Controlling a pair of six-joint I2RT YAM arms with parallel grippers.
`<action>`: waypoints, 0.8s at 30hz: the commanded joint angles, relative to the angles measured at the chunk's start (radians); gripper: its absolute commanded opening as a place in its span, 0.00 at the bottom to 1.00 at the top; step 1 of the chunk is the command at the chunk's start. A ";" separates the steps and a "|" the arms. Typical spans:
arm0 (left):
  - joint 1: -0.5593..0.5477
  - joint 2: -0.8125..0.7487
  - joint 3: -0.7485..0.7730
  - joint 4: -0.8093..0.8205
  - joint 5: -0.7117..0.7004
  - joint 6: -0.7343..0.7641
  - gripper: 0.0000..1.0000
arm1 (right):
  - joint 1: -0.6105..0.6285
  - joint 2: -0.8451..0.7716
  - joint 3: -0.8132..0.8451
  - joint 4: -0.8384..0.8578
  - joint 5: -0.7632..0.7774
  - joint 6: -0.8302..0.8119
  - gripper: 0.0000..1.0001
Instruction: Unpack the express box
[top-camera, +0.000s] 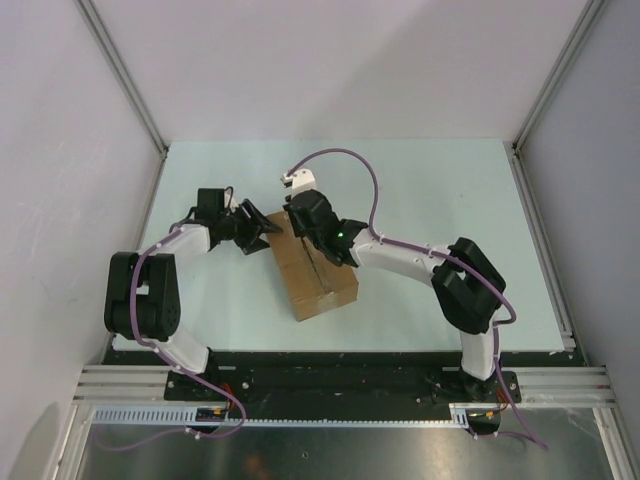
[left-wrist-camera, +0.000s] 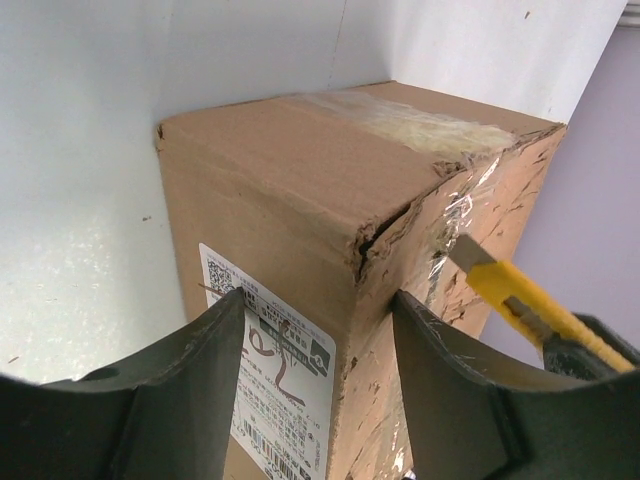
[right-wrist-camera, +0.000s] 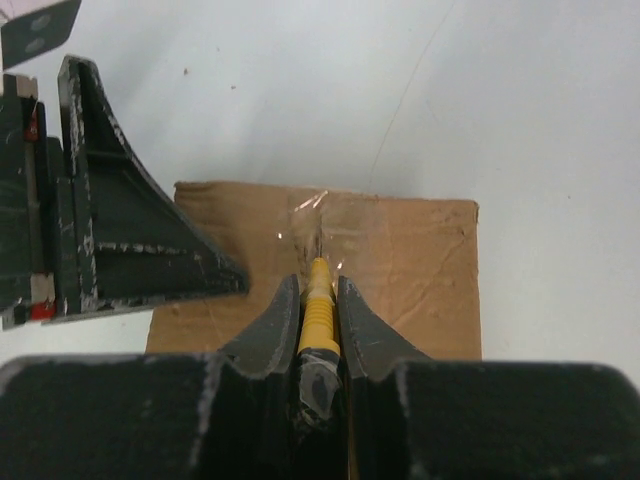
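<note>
the pale green surface (top-camera: 430, 180) carries the express box (top-camera: 315, 275) near its middle, a little toward the left and near edges and turned askew. the box stands closed, its top flaps down and the centre seam slit along much of its length.

the left arm (top-camera: 150, 290) reaches in from the left edge. the left jaws are spread wide, straddling a long top edge of the box. whether they press on the cardboard or only bracket it, i cannot tell. the right arm (top-camera: 420, 260) comes across from the right edge, and the right jaws are clamped tight on a yellow utility knife (right-wrist-camera: 318, 305).

a white shipping label (left-wrist-camera: 270, 350) sits on the side facing the left wrist camera. clear packing tape (left-wrist-camera: 420, 125) runs along the scuffed top and down the end face. the knife's blade tip lies at that tape, close to the top edge.

the step in hand looks like slitting the tape, with no flap opened yet. the next move likely calls for drawing the blade straight along the rest of the seam, shallow enough to spare the contents. the left jaws would need to steady the box so it does not slide or twist.
</note>
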 joint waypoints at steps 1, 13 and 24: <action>0.009 0.005 -0.031 -0.041 -0.045 -0.041 0.61 | 0.035 -0.092 -0.024 -0.135 0.004 0.024 0.00; 0.016 0.013 -0.034 -0.038 -0.067 -0.055 0.61 | 0.068 -0.163 -0.081 -0.224 0.012 0.050 0.00; 0.017 0.018 -0.034 -0.036 -0.074 -0.066 0.61 | 0.134 -0.258 -0.111 -0.342 0.027 0.106 0.00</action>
